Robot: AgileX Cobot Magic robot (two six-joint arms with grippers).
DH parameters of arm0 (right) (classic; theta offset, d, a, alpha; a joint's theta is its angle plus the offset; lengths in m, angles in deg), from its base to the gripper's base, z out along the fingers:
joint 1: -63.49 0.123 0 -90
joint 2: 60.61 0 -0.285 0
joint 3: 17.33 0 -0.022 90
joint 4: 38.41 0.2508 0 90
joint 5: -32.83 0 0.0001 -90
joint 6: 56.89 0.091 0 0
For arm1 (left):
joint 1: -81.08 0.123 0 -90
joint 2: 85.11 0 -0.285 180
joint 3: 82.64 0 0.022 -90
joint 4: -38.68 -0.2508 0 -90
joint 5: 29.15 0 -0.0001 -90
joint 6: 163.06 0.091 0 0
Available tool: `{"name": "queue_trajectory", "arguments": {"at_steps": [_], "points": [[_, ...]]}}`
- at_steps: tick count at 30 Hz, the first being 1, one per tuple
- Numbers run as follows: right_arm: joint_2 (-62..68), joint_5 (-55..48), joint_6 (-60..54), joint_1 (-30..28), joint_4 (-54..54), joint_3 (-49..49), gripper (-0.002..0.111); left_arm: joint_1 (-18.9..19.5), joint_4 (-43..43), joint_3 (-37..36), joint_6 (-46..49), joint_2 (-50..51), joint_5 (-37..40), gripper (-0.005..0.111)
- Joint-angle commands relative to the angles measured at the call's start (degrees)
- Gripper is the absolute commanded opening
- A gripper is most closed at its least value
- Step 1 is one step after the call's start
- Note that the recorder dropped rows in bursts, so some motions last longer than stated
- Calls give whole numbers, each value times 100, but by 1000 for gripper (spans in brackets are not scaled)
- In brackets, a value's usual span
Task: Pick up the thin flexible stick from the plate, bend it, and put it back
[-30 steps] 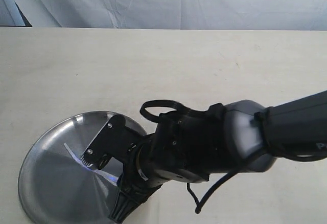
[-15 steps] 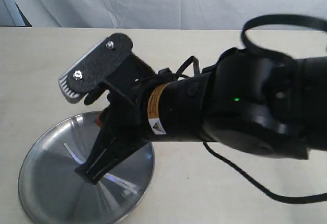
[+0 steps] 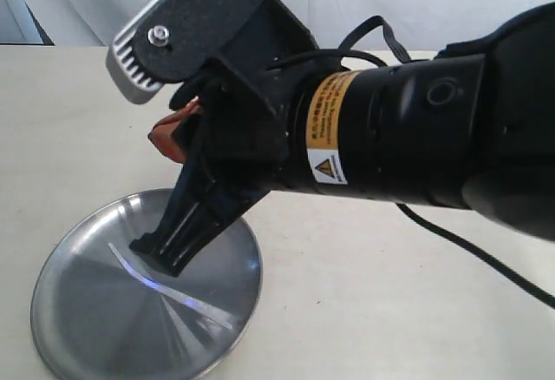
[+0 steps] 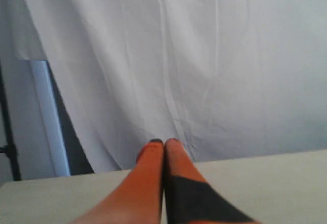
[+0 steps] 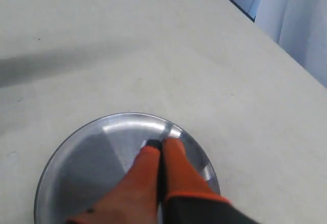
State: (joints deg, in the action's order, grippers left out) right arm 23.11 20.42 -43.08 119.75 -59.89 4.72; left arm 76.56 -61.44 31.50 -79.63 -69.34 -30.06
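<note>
The steel plate (image 3: 82, 315) lies at the table's near left corner. On it rests the thin whitish stick (image 3: 173, 293), running slantwise across the middle, slightly curved. My right gripper (image 3: 171, 137) hangs well above the plate, close to the exterior camera, its orange fingers (image 5: 145, 168) pressed together with nothing seen between them. In the right wrist view the plate (image 5: 87, 152) lies under the shut right gripper (image 5: 159, 143); the stick does not show there. My left gripper (image 4: 164, 142) is shut and empty, pointing toward the white curtain, and is outside the exterior view.
The big black right arm (image 3: 408, 128) fills the upper right of the exterior view and hides part of the beige table (image 3: 373, 311). A white curtain (image 4: 204, 55) hangs behind the table's far edge. A black cable (image 3: 486, 263) trails from the arm.
The right arm has risen from low over the plate to high above it, nearer the camera. The stick stays on the plate in the same place.
</note>
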Motion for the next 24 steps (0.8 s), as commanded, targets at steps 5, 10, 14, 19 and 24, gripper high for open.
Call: {"name": "queue_trajectory", "arguments": {"at_steps": [5,10,14,19,24], "points": [[-203,474,-23,-33,-162,-1,0,298,30,-404,-48,-798,-13,0],[-413,229,-12,-33,-150,-1,0,298,20,-404,-48,-798,-16,0],[-478,-153,32,-33,264,-1,0,298,20,-404,-48,-798,-16,0],[-482,-523,32,-33,313,-1,0,298,20,-404,-48,-798,-16,0],[-482,-505,-22,-33,194,-1,0,298,20,-404,-48,-798,-16,0]]}}
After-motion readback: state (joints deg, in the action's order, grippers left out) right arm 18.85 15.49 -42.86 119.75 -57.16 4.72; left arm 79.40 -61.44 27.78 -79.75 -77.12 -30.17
